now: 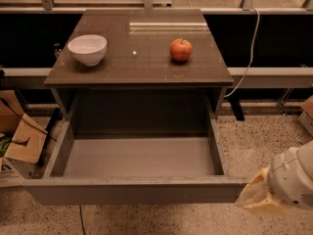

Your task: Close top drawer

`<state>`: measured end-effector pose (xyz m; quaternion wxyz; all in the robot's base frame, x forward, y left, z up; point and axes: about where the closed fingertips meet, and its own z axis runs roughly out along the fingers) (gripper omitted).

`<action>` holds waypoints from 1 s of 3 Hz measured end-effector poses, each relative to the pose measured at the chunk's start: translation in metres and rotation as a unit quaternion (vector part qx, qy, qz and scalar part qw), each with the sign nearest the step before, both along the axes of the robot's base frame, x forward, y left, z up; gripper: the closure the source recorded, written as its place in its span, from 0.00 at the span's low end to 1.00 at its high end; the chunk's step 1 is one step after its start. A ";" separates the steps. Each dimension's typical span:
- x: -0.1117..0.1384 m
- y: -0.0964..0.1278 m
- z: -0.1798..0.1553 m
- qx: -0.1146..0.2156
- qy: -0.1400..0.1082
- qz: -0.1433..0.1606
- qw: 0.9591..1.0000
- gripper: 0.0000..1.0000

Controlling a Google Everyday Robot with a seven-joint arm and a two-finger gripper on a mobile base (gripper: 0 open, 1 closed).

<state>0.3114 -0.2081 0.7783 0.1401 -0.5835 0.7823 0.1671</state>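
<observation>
1. the top drawer (pixel 137 191) is standing pulled far out of the table (pixel 142 65) toward the camera; its lighter grey inside is lying open to view with nothing in it, and its plain flat front is running across the lower part of the view, just above the speckled floor (pixel 254 141).
2. the gripper (pixel 258 202) is hanging low at the right of the view, just beside the right end of the drawer's front and at about its height; its tan tip is pointing left toward that corner, and whether it is touching the front is not showing; whether it is spread or closed cannot be told from this angle.
3. the white wrist (pixel 293 182) behind the gripper is reaching in from the lower right edge.
4. a white bowl (pixel 88 49) is sitting upright on the left of the table's top; a red apple (pixel 180 49) is sitting to the right of the middle, well apart from the bowl.
5. a cardboard box (pixel 22 138) is lying on the floor at the left, near the drawer's left side.
6. a pale cable (pixel 252 48) is hanging down behind the table's right side against the dark wall.
</observation>
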 end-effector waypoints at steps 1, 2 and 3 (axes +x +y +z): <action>-0.008 0.020 -0.035 0.029 0.017 -0.007 0.999 1.00; 0.005 0.045 -0.073 0.058 0.022 -0.019 0.998 1.00; 0.036 0.053 -0.093 0.070 0.010 -0.034 0.997 1.00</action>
